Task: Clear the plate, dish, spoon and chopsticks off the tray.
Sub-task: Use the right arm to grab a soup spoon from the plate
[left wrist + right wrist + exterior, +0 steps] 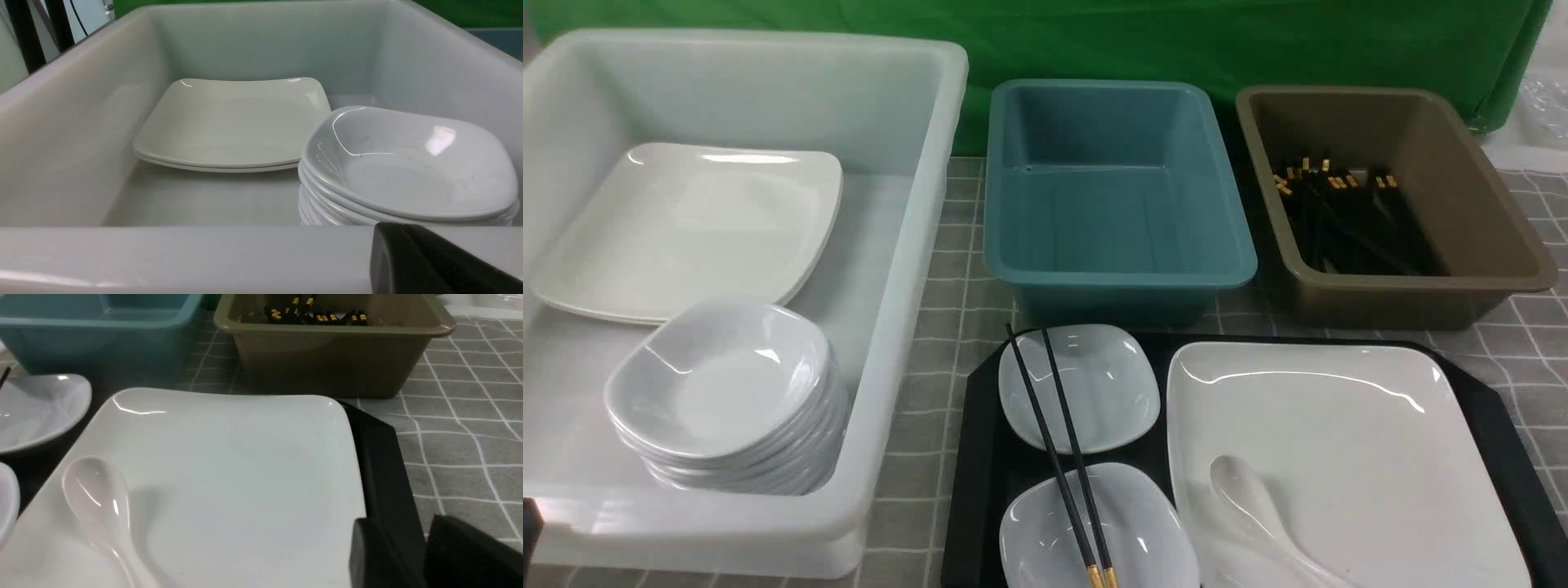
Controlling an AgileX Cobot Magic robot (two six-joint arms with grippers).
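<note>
Left end effector (412, 257) closed, empty; right end effector (402, 539) half-parted, empty, at tray (380, 457) rim.

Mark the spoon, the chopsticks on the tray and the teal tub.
spoon (1245, 494), front view, on its bowl.
chopsticks (1053, 457), front view, mid-shaft of the left stick.
teal tub (1119, 212), front view, on its bare inner floor.

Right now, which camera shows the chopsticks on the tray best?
Front view: the chopsticks lie nearly whole across two small dishes. Right wrist catches only a tip at its edge; left wrist shows none.
</note>
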